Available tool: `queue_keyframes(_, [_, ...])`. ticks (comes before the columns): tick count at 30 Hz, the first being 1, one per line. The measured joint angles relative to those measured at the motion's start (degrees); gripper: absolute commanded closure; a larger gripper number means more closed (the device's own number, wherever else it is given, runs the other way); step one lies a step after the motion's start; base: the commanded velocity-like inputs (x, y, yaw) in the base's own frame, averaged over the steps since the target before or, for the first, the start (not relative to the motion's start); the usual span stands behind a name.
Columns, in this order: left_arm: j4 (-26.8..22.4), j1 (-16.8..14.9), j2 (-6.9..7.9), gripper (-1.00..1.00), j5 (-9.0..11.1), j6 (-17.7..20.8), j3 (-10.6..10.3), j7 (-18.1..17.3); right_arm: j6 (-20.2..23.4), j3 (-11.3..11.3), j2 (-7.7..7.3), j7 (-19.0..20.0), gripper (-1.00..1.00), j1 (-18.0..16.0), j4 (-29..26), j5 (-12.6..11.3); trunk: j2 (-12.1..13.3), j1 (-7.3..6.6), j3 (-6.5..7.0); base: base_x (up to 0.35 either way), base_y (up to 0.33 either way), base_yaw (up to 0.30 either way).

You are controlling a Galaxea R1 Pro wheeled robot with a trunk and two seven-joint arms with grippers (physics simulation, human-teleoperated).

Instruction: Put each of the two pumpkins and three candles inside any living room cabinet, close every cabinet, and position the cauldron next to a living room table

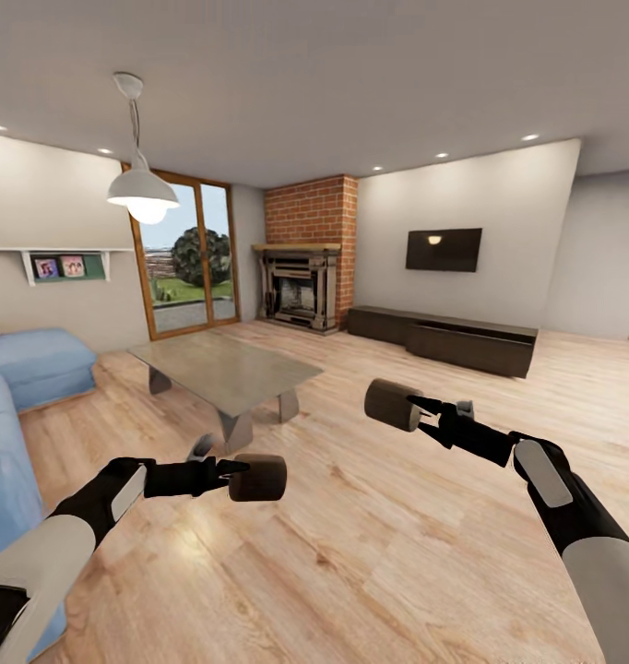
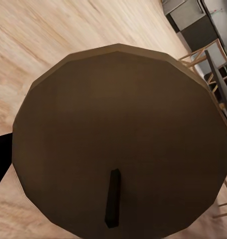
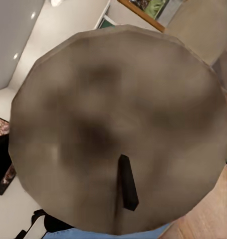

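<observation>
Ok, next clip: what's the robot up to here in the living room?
The robot stands on the wood floor, a short brown-tan cylinder in each hand, apparently two of the candles. The left hand holds one candle low near the coffee table; the right hand holds the other candle out toward the long dark cabinet under the TV. All the cabinet's fronts look shut. It seems to be carrying both there.

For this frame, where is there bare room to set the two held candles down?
The glossy table top looks bare, bordered by the blue sofa and the fireplace. The cabinet top under the TV also looks free. Open wood floor surrounds both grippers; nothing looks crowded.
</observation>
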Motion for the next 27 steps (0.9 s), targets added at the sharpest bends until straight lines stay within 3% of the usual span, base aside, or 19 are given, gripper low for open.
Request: queue_keyframes(27, [0.0,0.0,-0.09,1.0,0.0,0.0,0.0,0.0,0.0,0.0,0.0,0.0,1.0,0.0,0.1,-0.1,10.8,-5.93,6.6,0.0,0.0,-0.214])
